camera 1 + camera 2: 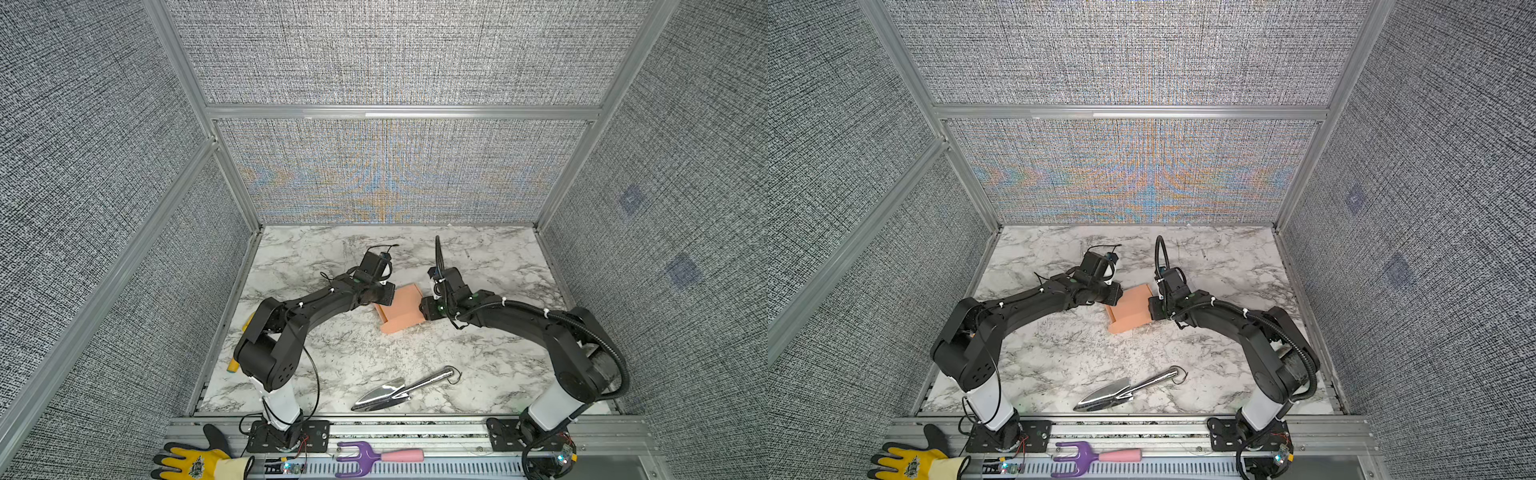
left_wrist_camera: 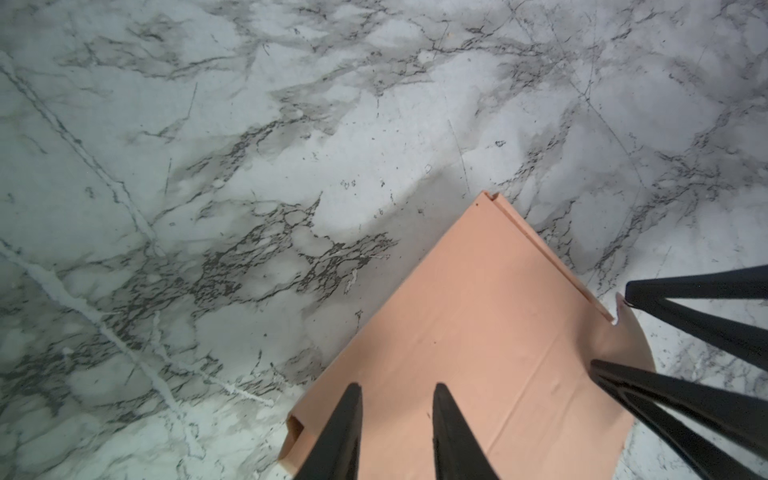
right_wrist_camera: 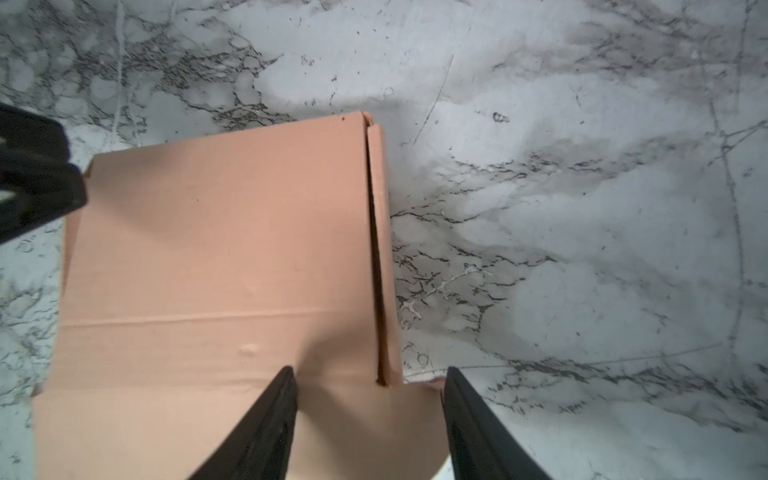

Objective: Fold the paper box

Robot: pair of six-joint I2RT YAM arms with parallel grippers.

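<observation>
Salmon cardboard box (image 1: 401,309), creased, on veined marble table (image 1: 478,249); left claw (image 2: 397,387) and right claw (image 3: 370,370) spread above it; shiny trowel (image 1: 399,388) lower centre.

The paper box (image 1: 401,309) fills the gap between the left hand (image 2: 397,388) and the right hand (image 3: 370,372), blocking passage toward each other. Away from the box, the desk (image 1: 478,257) beside each hand lies bare. A metal trowel (image 1: 399,388) lies much nearer the arm bases than both hands.

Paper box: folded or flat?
Mostly folded: the paper box shows raised walls under a lowered lid; its rounded end flap sticks out untucked.
</observation>
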